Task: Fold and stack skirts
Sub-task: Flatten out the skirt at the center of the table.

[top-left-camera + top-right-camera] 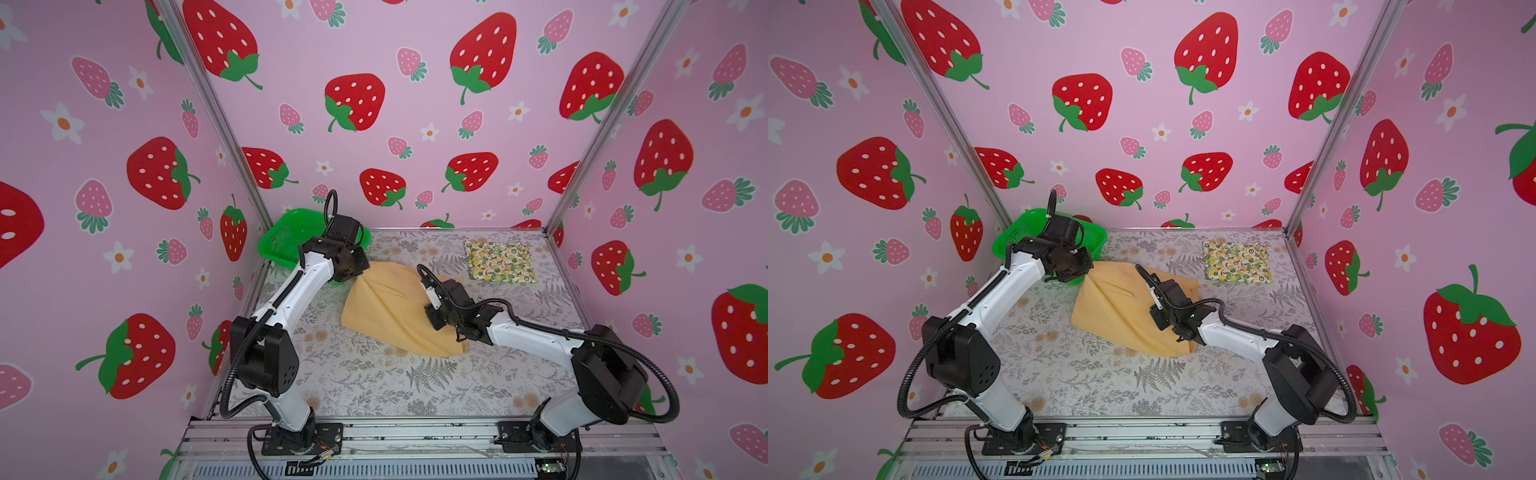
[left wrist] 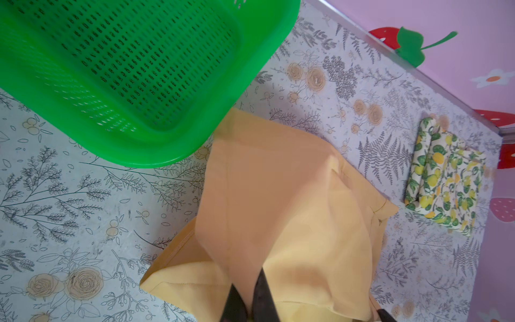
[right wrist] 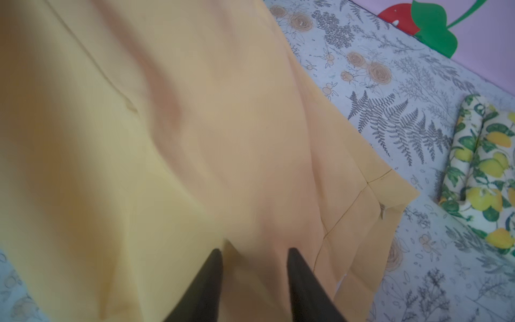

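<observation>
The plain mustard-tan skirt (image 1: 382, 307) (image 1: 1113, 307) lies partly folded mid-table, its far corner pulled up toward the basket. My left gripper (image 2: 247, 278) (image 1: 353, 270) is shut on that raised corner, and the cloth (image 2: 278, 200) hangs from between its fingers. My right gripper (image 3: 254, 250) (image 1: 436, 322) stands open low over the skirt's near-right part (image 3: 167, 139); a small peak of cloth rises between its spread fingers. The lemon-print skirt (image 1: 498, 261) (image 1: 1236, 262) (image 2: 446, 178) (image 3: 485, 167) lies folded flat at the back right.
A green mesh basket (image 1: 282, 241) (image 1: 1017, 237) (image 2: 125, 69) sits tilted in the back left corner, right behind my left wrist. Strawberry-print walls close in three sides. The floral table cover (image 1: 374, 386) runs bare toward the front rail.
</observation>
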Tool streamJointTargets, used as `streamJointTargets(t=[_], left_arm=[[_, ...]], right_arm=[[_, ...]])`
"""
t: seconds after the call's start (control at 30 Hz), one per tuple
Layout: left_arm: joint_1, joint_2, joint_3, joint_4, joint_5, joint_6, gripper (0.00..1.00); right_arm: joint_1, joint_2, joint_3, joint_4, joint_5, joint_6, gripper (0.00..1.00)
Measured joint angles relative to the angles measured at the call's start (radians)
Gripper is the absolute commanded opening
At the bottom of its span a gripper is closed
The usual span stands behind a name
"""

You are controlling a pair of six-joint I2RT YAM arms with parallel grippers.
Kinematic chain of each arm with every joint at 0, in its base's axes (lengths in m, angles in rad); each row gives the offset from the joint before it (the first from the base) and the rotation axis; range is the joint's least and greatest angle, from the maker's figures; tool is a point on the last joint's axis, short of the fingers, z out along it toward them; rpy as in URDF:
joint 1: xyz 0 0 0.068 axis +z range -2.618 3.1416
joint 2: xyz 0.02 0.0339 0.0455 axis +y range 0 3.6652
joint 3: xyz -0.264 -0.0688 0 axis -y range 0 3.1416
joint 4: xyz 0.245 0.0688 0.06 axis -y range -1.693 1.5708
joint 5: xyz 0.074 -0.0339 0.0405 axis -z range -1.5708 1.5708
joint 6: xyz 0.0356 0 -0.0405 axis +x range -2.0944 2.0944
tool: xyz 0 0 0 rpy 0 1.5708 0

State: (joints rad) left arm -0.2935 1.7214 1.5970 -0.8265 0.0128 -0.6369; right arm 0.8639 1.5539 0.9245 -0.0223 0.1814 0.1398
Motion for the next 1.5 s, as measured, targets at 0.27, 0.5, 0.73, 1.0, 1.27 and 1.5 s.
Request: streamJointTargets(t=[0.27, 0.5, 0.73, 1.0, 1.27, 1.5], left_arm=[[0.023, 0.055, 0.001, -0.016, 0.015, 0.013, 0.0], [0.073, 0.093, 0.006, -0.016, 0.026, 0.013, 0.0], [0.086, 0.105, 0.012, -0.016, 0.033, 0.013, 0.0], [0.09, 0.105, 0.025, -0.016, 0.033, 0.014, 0.0], [0.095, 0.106, 0.065, -0.024, 0.035, 0.02, 0.0], [0.098, 0.113, 0.091, -0.039, 0.044, 0.029, 0.0]], right_arm=[[-0.003, 0.002, -0.041, 0.026, -0.047, -0.016, 0.81], [-0.029, 0.002, -0.081, 0.036, -0.102, -0.027, 0.76], [-0.066, 0.018, -0.095, 0.064, -0.146, -0.031, 0.59], [-0.09, 0.034, -0.12, 0.079, -0.169, -0.028, 0.38], [-0.1, 0.034, -0.127, 0.084, -0.172, -0.031, 0.0], [-0.107, 0.029, -0.103, 0.061, -0.166, -0.029, 0.0]])
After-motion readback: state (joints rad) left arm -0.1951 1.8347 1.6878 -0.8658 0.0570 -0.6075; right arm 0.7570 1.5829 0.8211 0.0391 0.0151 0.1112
